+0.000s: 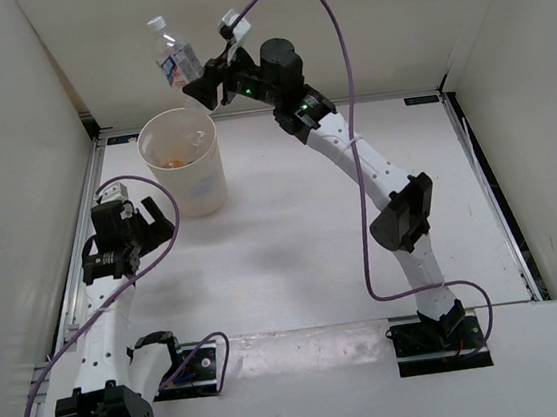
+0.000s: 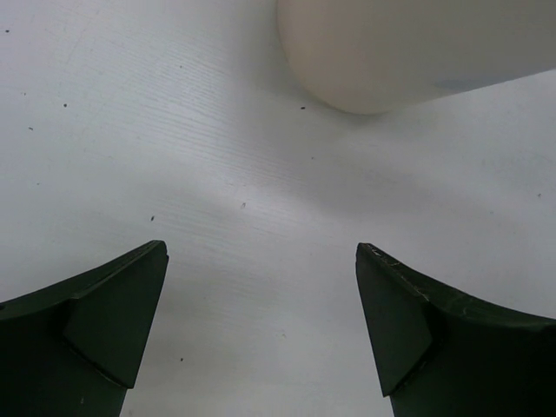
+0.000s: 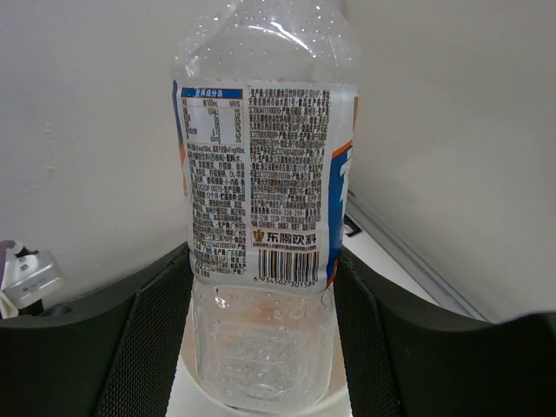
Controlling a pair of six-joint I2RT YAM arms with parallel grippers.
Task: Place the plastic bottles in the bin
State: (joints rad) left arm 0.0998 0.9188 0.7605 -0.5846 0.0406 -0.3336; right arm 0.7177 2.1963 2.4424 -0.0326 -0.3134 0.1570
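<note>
My right gripper [image 1: 206, 82] is shut on a clear plastic bottle [image 1: 175, 59] with a blue and white label. It holds the bottle high in the air, tilted, over the far rim of the bin [image 1: 184, 194], a tall cream-white cup at the back left. In the right wrist view the bottle [image 3: 261, 174] stands between both fingers [image 3: 148, 339] of the gripper [image 3: 261, 304]. Something orange [image 1: 175, 162] lies at the bin's bottom. My left gripper [image 1: 145, 222] is open and low, just left of the bin; in its wrist view the gripper [image 2: 261, 252] holds nothing and the bin's base [image 2: 408, 52] is ahead.
White walls close the table in at the left, back and right, with a metal rail [image 1: 488, 195] along the edges. A purple cable [image 1: 341, 50] loops above the right arm and another [image 1: 145, 188] curves past the left wrist.
</note>
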